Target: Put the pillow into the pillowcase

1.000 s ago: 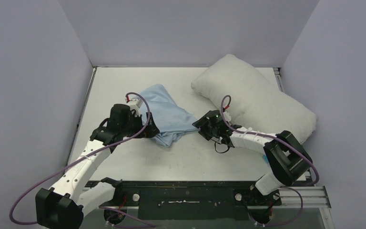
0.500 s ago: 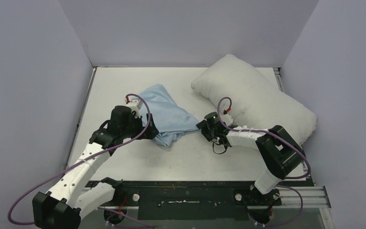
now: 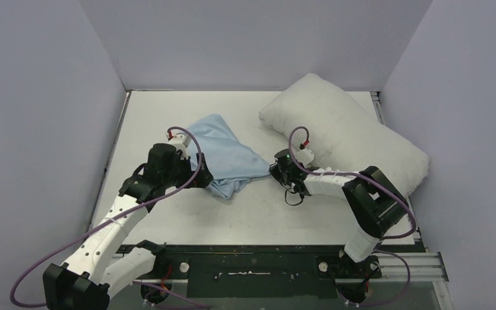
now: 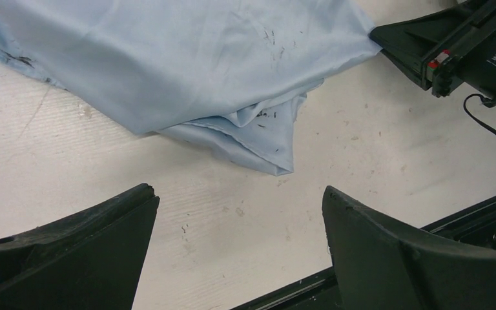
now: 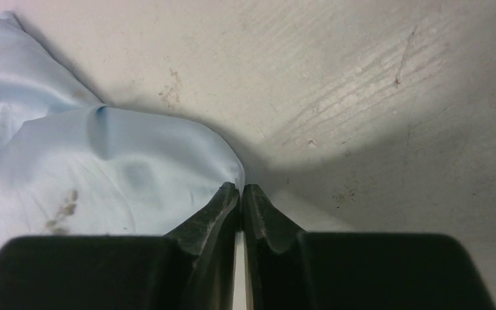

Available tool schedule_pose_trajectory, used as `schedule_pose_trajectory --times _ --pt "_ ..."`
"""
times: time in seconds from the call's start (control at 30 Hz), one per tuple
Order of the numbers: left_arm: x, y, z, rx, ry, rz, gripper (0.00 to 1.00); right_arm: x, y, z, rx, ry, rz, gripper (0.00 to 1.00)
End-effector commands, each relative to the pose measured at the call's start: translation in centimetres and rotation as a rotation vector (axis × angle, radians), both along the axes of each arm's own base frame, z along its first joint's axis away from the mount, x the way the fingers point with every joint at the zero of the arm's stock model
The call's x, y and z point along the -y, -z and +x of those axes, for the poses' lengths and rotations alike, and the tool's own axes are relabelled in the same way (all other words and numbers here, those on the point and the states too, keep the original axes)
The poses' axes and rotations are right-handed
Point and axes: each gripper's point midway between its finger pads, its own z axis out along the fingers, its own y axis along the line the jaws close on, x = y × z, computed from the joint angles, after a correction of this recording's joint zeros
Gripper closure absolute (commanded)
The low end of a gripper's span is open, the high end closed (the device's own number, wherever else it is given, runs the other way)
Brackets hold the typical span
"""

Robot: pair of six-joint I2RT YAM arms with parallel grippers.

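Grasp: right end effector [image 5: 241, 189] was pressed together at the pillowcase [image 3: 227, 155] corner, catch uncertain | left end effector [image 4: 237, 194] hung spread over its near fold, presumably to open it | pillow [image 3: 349, 139] lay apart, far right on counter [image 3: 258, 216], uncased.

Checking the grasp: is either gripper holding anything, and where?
The right gripper pinches the pillowcase at its corner nearest the pillow; the left gripper is open, empty.
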Motion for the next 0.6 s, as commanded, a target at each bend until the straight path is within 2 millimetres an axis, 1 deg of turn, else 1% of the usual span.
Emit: schedule_pose_trajectory --times 0.0,0.13,0.2,0.23,0.27,0.33,0.4,0.47,0.5,0.57 --pt "-0.3 -1.0 1.0 0.026 0.007 -0.012 0.03 0.4 -7.2 3.0 0.221 -0.006 -0.017 0.99" --pt "-1.7 -0.7 1.7 -0.002 -0.05 0.014 0.03 0.8 -15.3 4.3 0.41 -0.052 -0.056 1.0" --pt "-2.1 -1.0 1.8 0.012 -0.067 0.017 0.03 1.8 -19.4 4.5 0.484 -0.03 -0.079 1.0" --pt "-2.1 -1.2 1.7 0.021 -0.073 0.014 0.03 2.5 -21.0 4.4 0.5 -0.008 -0.094 1.0" --pt "-2.2 -1.2 1.8 0.026 -0.075 0.012 0.03 3.2 -23.3 4.4 0.537 0.023 -0.091 1.0" --pt "-1.9 -1.3 1.8 0.029 -0.057 -0.002 0.03 4.4 -27.7 4.2 0.614 0.076 -0.079 1.0" --pt "-1.1 -0.9 1.6 0.015 -0.013 -0.022 0.03 5.3 -32.0 3.8 0.698 0.101 -0.062 1.0" --pt "-0.2 -0.7 1.4 0.003 0.032 -0.048 0.06 5.8 -36.2 3.2 0.777 0.107 -0.047 1.0" --pt "0.2 -0.7 1.3 0.0 0.054 -0.061 0.07 6.1 -38.9 2.8 0.825 0.106 -0.04 1.0" --pt "1.3 -1.1 0.9 -0.003 0.111 -0.101 0.09 6.4 -42.1 2.1 0.874 0.092 -0.043 1.0"
